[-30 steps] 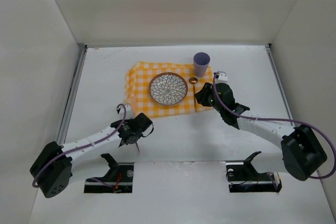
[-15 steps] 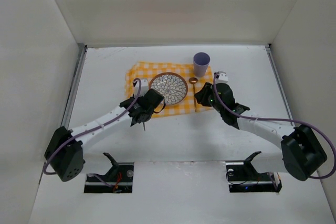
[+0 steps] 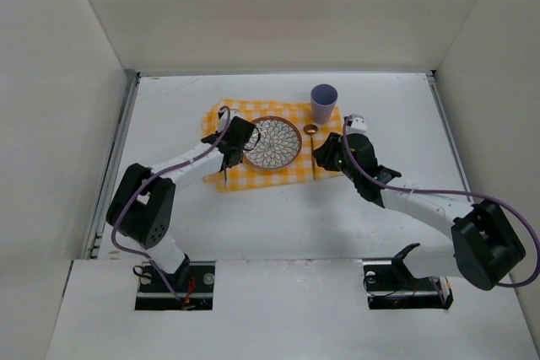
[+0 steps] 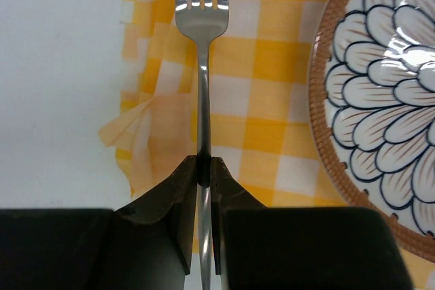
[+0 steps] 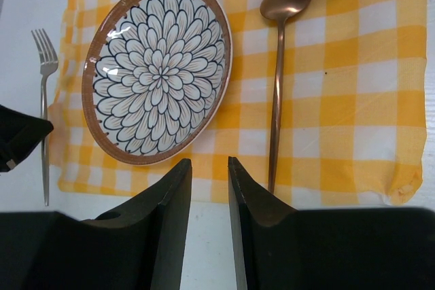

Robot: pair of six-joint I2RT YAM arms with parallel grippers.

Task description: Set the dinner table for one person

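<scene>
Looking at the desk left to right: the orange-yellow-and-white checked cloth lies mid-desk, toward the far wall, as the place mat.

Left gripper is over the cloth's left margin, clenched on a silver fork. In the left wrist view the gripper pinches the fork on its thin handle, with the tines pointing away from the arm bases. The checked cloth is under the tines, and its left edge is folded and wrinkled. Can't tell whether the fork touches the cloth or hangs just above it.

The plate, with a blue petal pattern and a brown rim, sits on the cloth just right of the fork, apart from it.

A copper-coloured spoon lies flat on the cloth right of the plate, bowl toward the far side, not touching the plate.

A lilac cup stands upright at the cloth's far right corner, just beyond the spoon bowl.

Right gripper is near the spoon's handle end. In the right wrist view its fingers are slightly parted with nothing between them, so it is released. That view also shows the plate, the spoon and the fork, all parallel on or at the cloth.
</scene>
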